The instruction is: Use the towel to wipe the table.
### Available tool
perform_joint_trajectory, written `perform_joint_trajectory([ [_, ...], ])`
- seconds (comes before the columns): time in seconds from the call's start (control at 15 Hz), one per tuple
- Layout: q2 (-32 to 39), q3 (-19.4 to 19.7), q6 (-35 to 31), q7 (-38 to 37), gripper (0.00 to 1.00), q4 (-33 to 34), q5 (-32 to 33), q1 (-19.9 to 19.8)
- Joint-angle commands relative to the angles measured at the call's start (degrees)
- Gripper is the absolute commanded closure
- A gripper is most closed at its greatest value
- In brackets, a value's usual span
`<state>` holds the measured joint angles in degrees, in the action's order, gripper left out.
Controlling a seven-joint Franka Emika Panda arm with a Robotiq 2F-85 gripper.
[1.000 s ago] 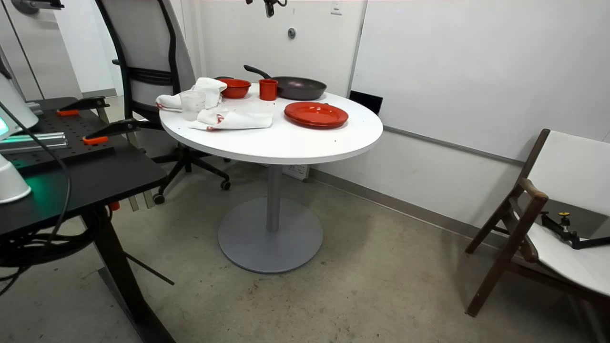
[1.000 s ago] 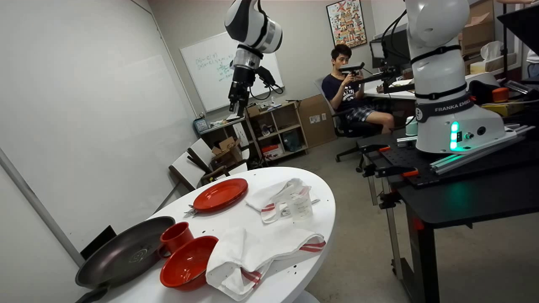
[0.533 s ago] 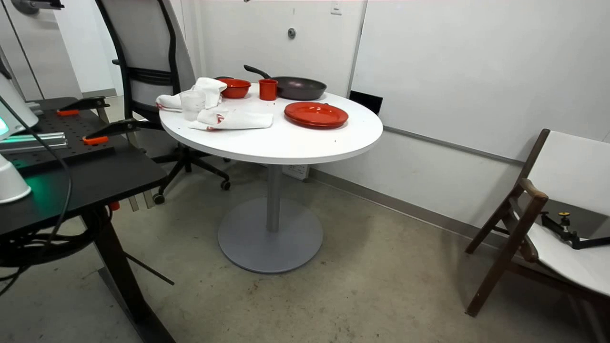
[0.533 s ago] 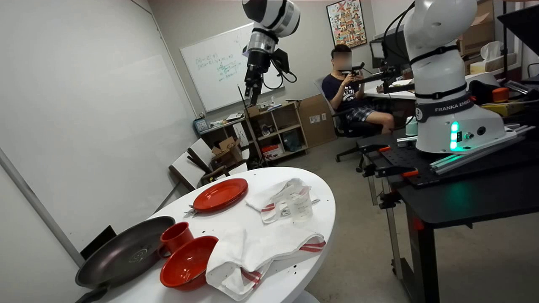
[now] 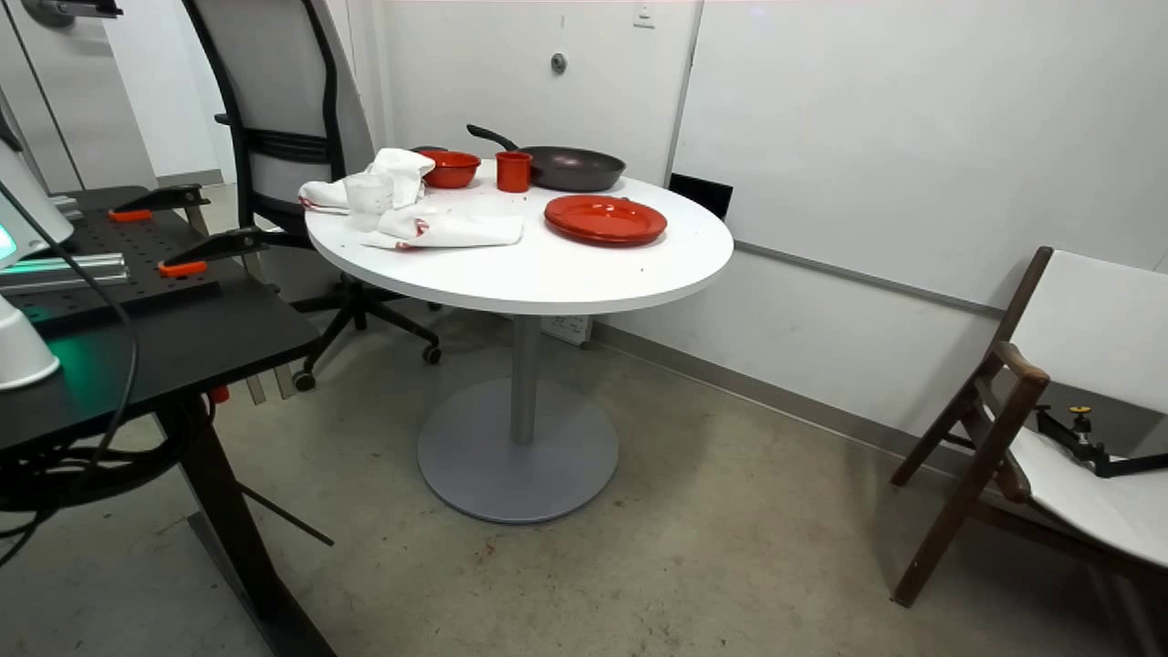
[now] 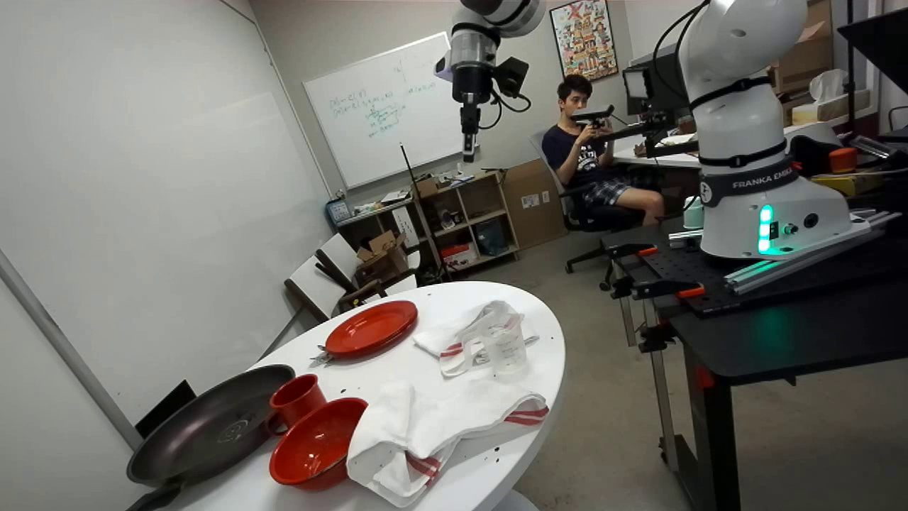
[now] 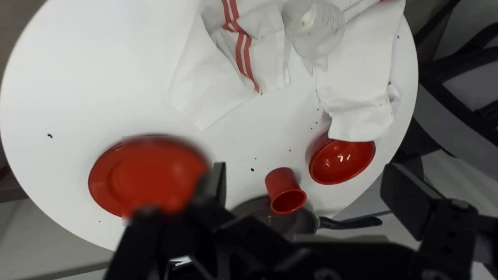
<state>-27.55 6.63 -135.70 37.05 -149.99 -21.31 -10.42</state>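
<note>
The towel, a thin white cloth with red stripes, lies lightly rumpled on the round white table. It shows in both exterior views and at the top of the wrist view. My gripper hangs in the air, pointing down, well above the table. It is out of view in the exterior view that shows the pedestal. In the wrist view the two fingers of the gripper stand wide apart with nothing held between them. Dark specks lie on the table top.
A clear measuring cup stands beside the towel, near a bulkier white cloth heap. Red plates, a red mug, a red bowl and a dark pan stand on the table. A black desk carries the arm's base.
The gripper has moved right and slightly up in an exterior view and turned more upright. It has left the top of the other picture. The towel and dishes have not moved.
</note>
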Motion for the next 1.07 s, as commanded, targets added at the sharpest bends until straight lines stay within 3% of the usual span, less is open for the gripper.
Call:
perform_joint_trajectory([
  [0.0, -7.83, 0.95, 3.73, -5.62, 0.0, -4.34, 8.66, 1.79],
  [0.2, -11.75, 1.07, 5.0, -8.48, 0.0, -6.29, 12.4, 3.34],
  [0.27, -7.59, 2.92, 3.45, -7.55, 0.0, -4.11, 11.89, 4.54],
  [0.33, -8.79, 2.87, 3.68, -8.3, 0.0, -4.73, 12.62, 4.91],
  [1.0, -10.63, 2.97, 3.79, -8.72, 0.0, -5.87, 13.08, 5.2],
])
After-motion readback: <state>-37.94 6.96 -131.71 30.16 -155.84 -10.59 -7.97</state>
